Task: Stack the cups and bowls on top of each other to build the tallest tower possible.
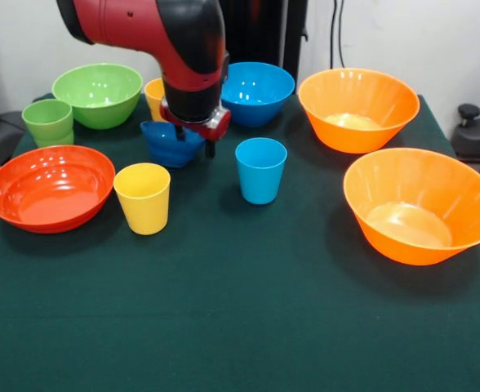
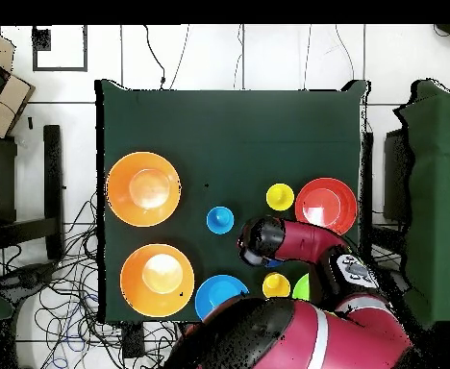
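My gripper (image 1: 194, 139) hangs open over the small dark blue bowl (image 1: 168, 145), one finger inside its right rim and the other outside it. Beside it stand the light blue cup (image 1: 260, 169) and a yellow cup (image 1: 143, 197). A second yellow cup (image 1: 153, 96) peeks out behind the arm. Two stacked green cups (image 1: 47, 121) and the green bowl (image 1: 97, 94) are at the left, with the red-orange bowl (image 1: 49, 186) in front of them. The medium light blue bowl (image 1: 258, 91) and two orange bowls (image 1: 357, 108) (image 1: 420, 204) sit to the right. Nothing else is stacked.
In the overhead view the arm (image 2: 296, 240) covers the gripper and most of the dark blue bowl. The green cloth table (image 1: 240, 327) ends close behind the far bowls. Cables lie on the floor (image 2: 65, 307) beside the table.
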Action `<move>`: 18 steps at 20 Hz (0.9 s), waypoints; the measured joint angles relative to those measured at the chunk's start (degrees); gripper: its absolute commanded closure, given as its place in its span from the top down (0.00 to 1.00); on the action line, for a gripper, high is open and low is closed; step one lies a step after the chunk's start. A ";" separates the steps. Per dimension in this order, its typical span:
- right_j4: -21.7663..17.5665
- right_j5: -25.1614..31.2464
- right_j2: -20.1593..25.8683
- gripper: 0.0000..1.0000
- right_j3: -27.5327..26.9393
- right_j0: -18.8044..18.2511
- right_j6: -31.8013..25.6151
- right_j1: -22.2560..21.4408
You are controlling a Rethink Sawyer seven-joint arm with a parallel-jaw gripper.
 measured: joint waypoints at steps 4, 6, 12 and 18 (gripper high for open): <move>-0.21 0.20 -0.05 1.00 -0.71 0.03 0.00 1.29; -0.24 0.64 -0.07 1.00 -1.03 0.07 0.00 1.29; -0.25 0.75 -0.07 1.00 -1.17 0.05 0.00 1.32; -0.25 0.74 -0.07 1.00 -1.17 0.06 0.00 1.32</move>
